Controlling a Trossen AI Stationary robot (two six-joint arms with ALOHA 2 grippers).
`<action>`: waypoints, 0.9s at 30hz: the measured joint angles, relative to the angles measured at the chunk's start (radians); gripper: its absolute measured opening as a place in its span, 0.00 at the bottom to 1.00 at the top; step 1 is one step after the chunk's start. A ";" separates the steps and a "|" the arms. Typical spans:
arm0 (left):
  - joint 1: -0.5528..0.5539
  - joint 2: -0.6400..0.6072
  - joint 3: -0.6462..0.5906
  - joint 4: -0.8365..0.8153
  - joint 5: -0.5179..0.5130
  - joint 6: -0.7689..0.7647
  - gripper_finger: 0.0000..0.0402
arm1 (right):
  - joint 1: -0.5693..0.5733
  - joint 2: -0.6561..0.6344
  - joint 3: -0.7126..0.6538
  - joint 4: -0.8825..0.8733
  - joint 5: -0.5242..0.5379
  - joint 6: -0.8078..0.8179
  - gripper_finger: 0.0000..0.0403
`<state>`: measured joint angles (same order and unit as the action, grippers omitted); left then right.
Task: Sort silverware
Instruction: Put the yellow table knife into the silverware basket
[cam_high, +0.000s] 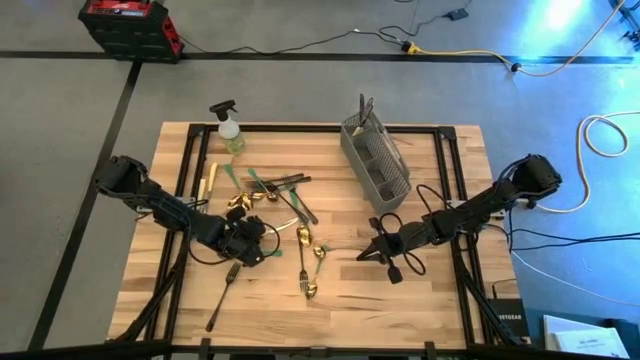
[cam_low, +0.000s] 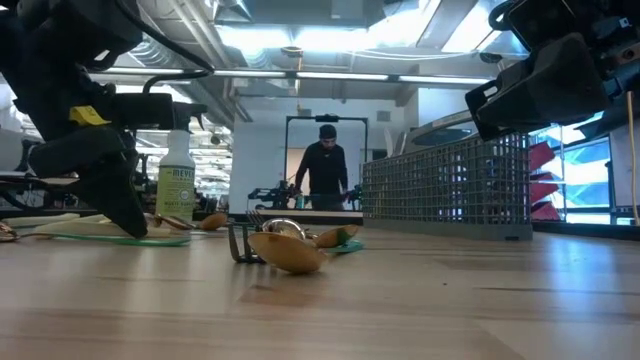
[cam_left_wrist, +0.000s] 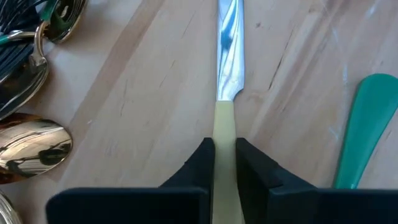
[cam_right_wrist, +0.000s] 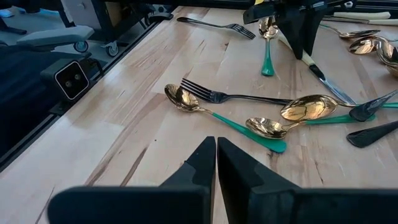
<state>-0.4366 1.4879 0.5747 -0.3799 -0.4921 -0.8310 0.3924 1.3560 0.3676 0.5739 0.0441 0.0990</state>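
Clamping a cream-handled knife (cam_left_wrist: 225, 118) by its handle, the left gripper (cam_left_wrist: 225, 163) is low on the wooden table (cam_high: 440, 300), its fingers (cam_left_wrist: 199, 163) pressed to either side of the pale handle with the shiny blade running on ahead over bare wood. Just beside this knife lie a green handle (cam_left_wrist: 367, 124) on one side and gold spoon bowls (cam_left_wrist: 31, 146) on the other. Much of the other silverware (cam_high: 285, 215) is scattered between the knife and the grey mesh caddy (cam_high: 375, 160), with a spray bottle (cam_high: 230, 128) near the table's far edge. The right gripper (cam_right_wrist: 216, 163), jaws together and holding nothing, hovers beyond the gold-and-green spoons (cam_right_wrist: 217, 115), over open wood towards the table's right edge.
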 joint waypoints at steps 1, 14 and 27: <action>0.000 0.000 0.005 -0.005 0.002 0.000 0.06 | 0.000 0.000 0.000 0.000 0.000 0.000 0.00; 0.037 -0.022 0.141 -0.174 0.046 0.135 0.03 | 0.000 0.000 0.000 -0.001 0.000 0.000 0.00; 0.046 -0.031 0.246 -0.320 0.070 0.153 0.01 | 0.000 0.000 0.000 -0.008 0.000 -0.027 0.00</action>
<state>-0.3906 1.4572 0.8206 -0.7000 -0.4225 -0.6784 0.3923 1.3560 0.3679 0.5662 0.0441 0.0719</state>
